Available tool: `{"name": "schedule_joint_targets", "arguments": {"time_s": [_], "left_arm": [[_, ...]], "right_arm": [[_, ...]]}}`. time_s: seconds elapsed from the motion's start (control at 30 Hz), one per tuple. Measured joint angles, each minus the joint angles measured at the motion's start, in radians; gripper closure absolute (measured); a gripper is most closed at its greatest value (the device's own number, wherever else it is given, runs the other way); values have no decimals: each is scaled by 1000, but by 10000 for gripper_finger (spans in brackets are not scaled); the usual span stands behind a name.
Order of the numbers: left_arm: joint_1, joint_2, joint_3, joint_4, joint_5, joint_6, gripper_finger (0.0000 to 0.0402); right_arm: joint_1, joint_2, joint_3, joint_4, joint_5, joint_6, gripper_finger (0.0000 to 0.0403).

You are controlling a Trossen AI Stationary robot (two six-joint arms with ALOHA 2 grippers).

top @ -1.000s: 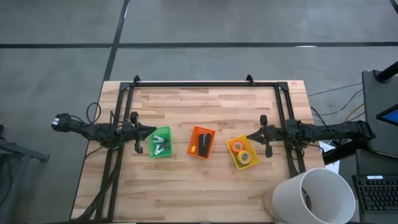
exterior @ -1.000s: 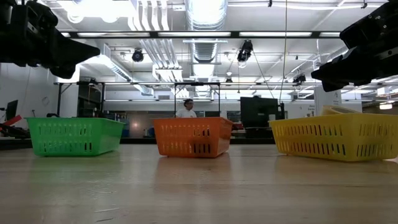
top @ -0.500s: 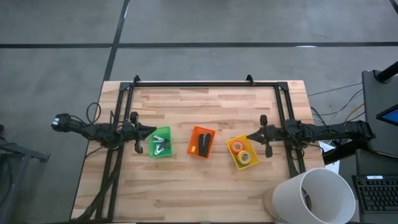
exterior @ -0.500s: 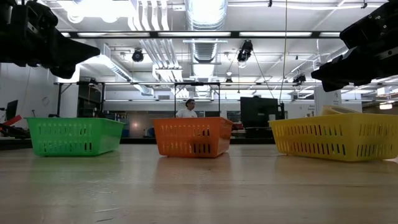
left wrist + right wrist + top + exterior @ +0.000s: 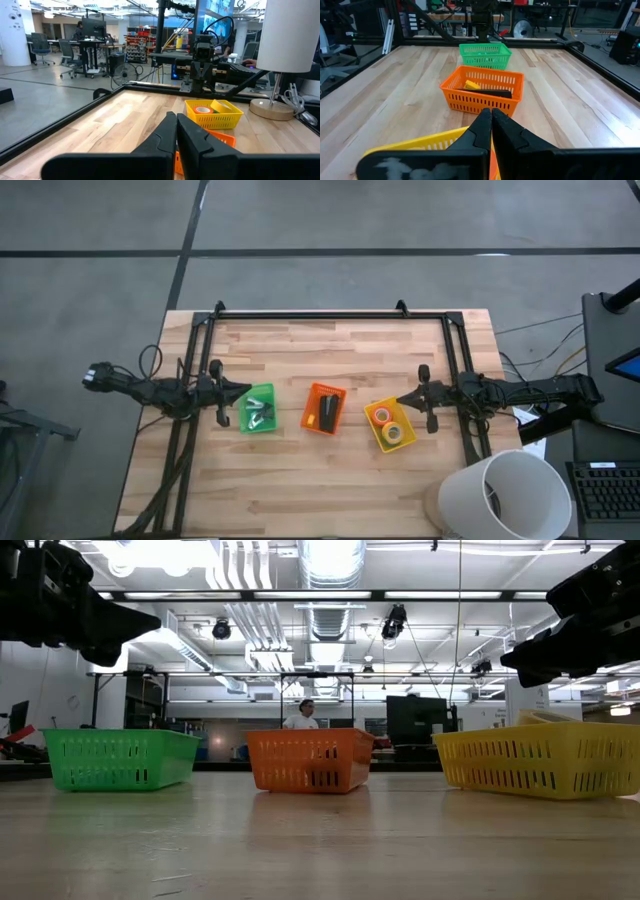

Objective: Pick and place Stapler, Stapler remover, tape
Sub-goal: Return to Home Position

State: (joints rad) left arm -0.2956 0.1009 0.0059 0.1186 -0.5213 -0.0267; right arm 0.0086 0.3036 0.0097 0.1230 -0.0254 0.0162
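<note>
Three small bins stand in a row on the wooden table. The green bin (image 5: 258, 409) holds small, mostly pale claw-shaped pieces, the staple remover (image 5: 260, 415). The orange bin (image 5: 324, 408) holds the black stapler (image 5: 328, 410), also seen lying in it in the right wrist view (image 5: 490, 93). The yellow bin (image 5: 389, 425) holds the tape rolls (image 5: 389, 425), an orange one and a yellow one. My left gripper (image 5: 246, 391) hangs shut just left of the green bin. My right gripper (image 5: 400, 400) hangs shut at the yellow bin's right far corner. Neither touches anything.
A black metal frame (image 5: 330, 315) borders the table's far edge and both sides. A white lamp shade (image 5: 497, 498) stands at the near right corner. Bare wood lies in front of and behind the bins. A person (image 5: 300, 715) stands far off in the room.
</note>
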Motion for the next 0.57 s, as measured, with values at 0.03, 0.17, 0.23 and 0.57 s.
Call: {"name": "schedule_joint_targets", "arguments": {"time_s": [0.03, 0.17, 0.23, 0.57], "left_arm": [[0, 0, 0, 0, 0, 0, 385], [0, 0, 0, 0, 0, 0, 389], [0, 0, 0, 0, 0, 0, 390], [0, 0, 0, 0, 0, 0, 385]], "right_arm": [[0, 0, 0, 0, 0, 0, 394], [0, 0, 0, 0, 0, 0, 394], [0, 0, 0, 0, 0, 2, 394], [0, 0, 0, 0, 0, 1, 394]]}}
